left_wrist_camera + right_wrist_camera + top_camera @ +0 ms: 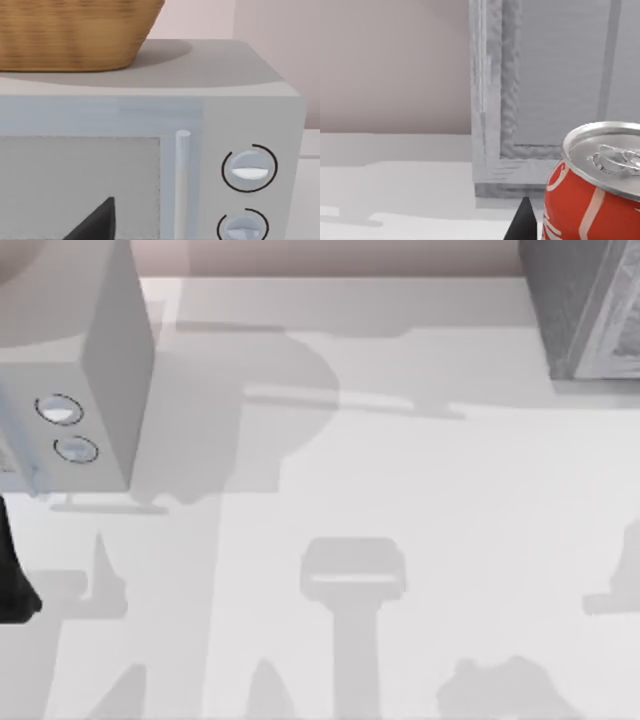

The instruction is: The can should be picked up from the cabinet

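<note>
Top view frames one white table [400,480], with the cabinet [590,310], a dark grey speckled box with a lighter patterned front, at its far right corner. One smooth light grey box [90,360] stands at the far left, and its front carries two round dials [60,410], one above the other. A dark piece of the left arm [12,580] shows at the left edge of the table, near that box.

Right wrist view shows one can [595,185], red with white lettering and a silver lid. It stands upright, its long axis vertical, the lid and pull tab facing up. It sits close to the camera, in front of the cabinet's framed front panel [555,90] and low against it; whether it rests on the table or is lifted off it cannot be told. One dark fingertip [522,222] of the right gripper rises just beside the can's side. The other finger is out of frame, so it cannot be told whether the gripper is spread or closed round the can, or whether the tip touches it.

Left wrist view faces the light grey box [150,125] from near. One woven basket [75,32] sits on its top, one vertical handle [182,180] runs beside its door, and the two dials [249,167] lie beyond the handle. One dark fingertip [97,222] of the left gripper shows before the door; how far that gripper is spread cannot be told.
</note>
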Robot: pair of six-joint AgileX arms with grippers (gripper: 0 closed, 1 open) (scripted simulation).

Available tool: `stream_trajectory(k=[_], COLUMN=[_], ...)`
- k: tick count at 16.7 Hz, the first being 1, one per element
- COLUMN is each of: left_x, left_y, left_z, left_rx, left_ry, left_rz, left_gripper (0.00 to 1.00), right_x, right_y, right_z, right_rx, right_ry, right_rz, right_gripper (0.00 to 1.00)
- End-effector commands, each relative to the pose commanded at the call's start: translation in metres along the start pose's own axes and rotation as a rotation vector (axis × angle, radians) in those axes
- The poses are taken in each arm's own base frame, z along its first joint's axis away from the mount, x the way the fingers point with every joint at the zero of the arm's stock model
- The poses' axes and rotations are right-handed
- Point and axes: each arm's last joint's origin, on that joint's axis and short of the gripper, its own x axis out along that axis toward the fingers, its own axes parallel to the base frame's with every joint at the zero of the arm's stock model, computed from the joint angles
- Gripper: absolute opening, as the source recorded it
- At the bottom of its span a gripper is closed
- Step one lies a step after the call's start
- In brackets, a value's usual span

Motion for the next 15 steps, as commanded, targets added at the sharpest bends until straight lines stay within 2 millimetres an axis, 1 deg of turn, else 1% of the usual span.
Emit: stream_trajectory(k=[2,4,7,9,11,13,15], left_x=[0.000,0.000,0.000,0.000,0.000,0.000,0.000], left_y=[0.000,0.000,0.000,0.000,0.000,0.000,0.000], left_z=[0.000,0.000,0.000,0.000,0.000,0.000,0.000], left_rx=[0.000,0.000,0.000,0.000,0.000,0.000,0.000], left_ry=[0.000,0.000,0.000,0.000,0.000,0.000,0.000], left_rz=[0.000,0.000,0.000,0.000,0.000,0.000,0.000], left_gripper=[1.00,1.00,1.00,1.00,1.00,1.00,1.00], right_x=[0.007,0.019,0.047,0.073,0.102,0.133,0.163], right_y=[0.000,-0.001,-0.005,-0.010,-0.020,-0.033,-0.050], right_z=[0.012,0.025,0.042,0.049,0.052,0.050,0.040], right_rx=[0.009,0.020,0.039,0.049,0.051,0.043,0.025], right_ry=[-0.006,-0.003,0.009,0.015,0.014,0.003,-0.012], right_rz=[0.043,0.099,0.201,0.274,0.348,0.419,0.484], right_gripper=[0.00,0.00,0.00,0.00,0.00,0.00,0.00])
